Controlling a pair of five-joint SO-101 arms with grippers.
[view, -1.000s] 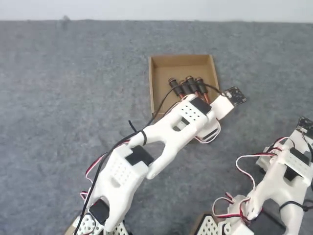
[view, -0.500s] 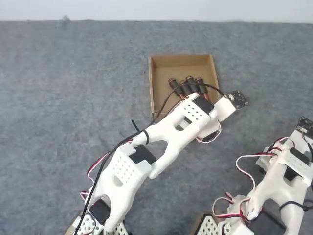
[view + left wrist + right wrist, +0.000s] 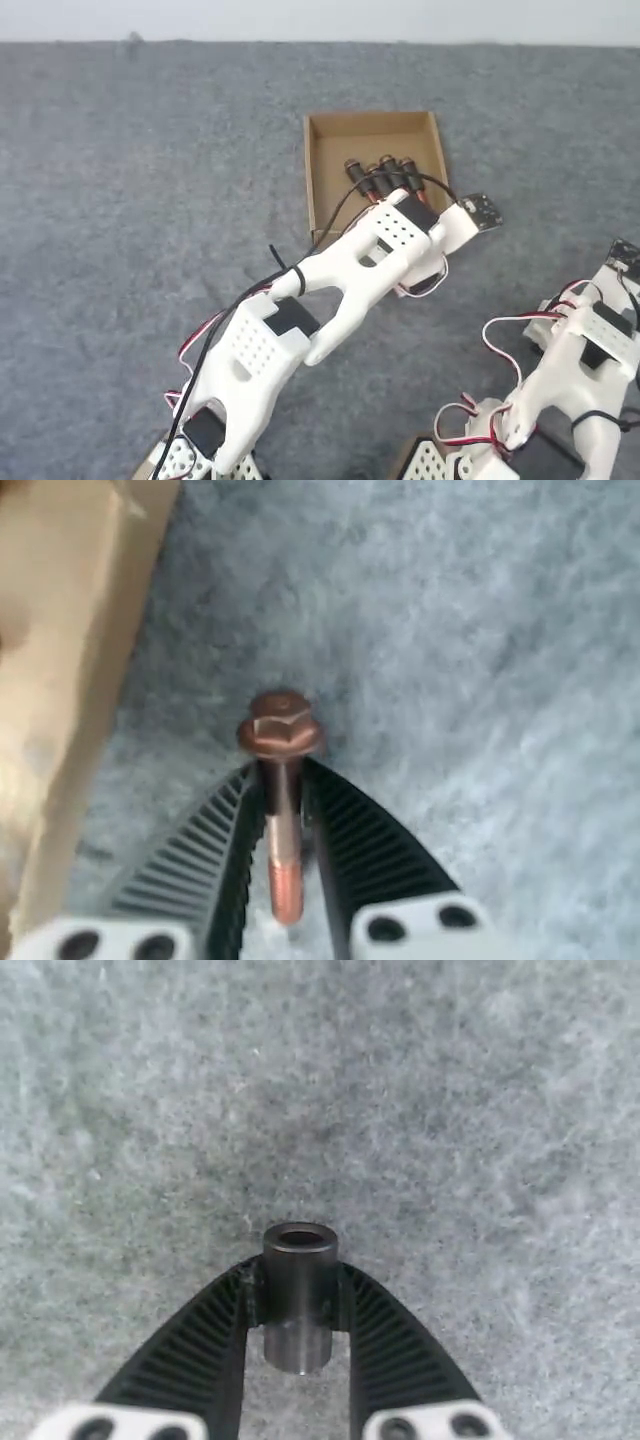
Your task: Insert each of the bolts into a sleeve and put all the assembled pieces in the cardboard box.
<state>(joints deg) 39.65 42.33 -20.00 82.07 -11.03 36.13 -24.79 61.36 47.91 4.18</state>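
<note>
My left gripper [image 3: 282, 780] is shut on a copper bolt [image 3: 280, 770], hex head pointing away from the wrist, just above the grey carpet beside the cardboard box's wall [image 3: 60, 680]. In the high view that arm's wrist [image 3: 420, 235] hangs over the near right corner of the cardboard box [image 3: 325, 130], which holds several assembled bolt-and-sleeve pieces [image 3: 385, 178]. My right gripper [image 3: 297, 1280] is shut on a dark sleeve [image 3: 297, 1290], its open bore facing outward, over bare carpet. The right arm [image 3: 590, 350] sits at the near right.
Grey carpet covers the whole table. White wall runs along the far edge. The arm bases stand at the near edge.
The left arm's wrist has shifted slightly at the box's near right corner. The right arm has not moved.
</note>
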